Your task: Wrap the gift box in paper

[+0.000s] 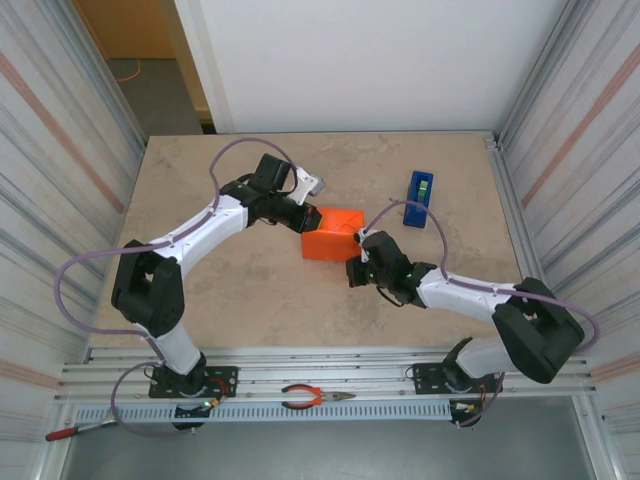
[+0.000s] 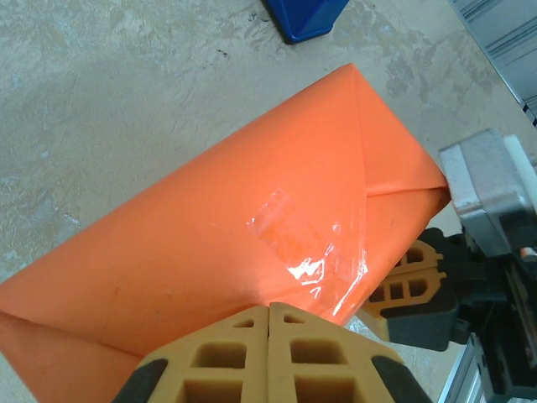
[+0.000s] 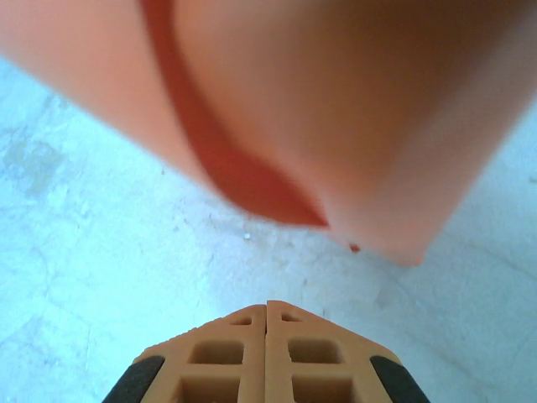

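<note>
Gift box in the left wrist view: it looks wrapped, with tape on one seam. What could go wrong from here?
1. The clear tape holds the long seam; the folded end flap beside the right tool has no visible tape, so it may spring open if that tool backs off.
2. Both tools are shut, the left tool at the edge of the gift box; a push could slide the box or crease the paper.

One gift box (image 1: 333, 232), one tape dispenser (image 1: 421, 190), one pair of pliers (image 1: 312, 397)

Gift box (image 1: 332, 233) mid-table, wrapped in orange paper (image 2: 168, 252); seam taped.
</note>
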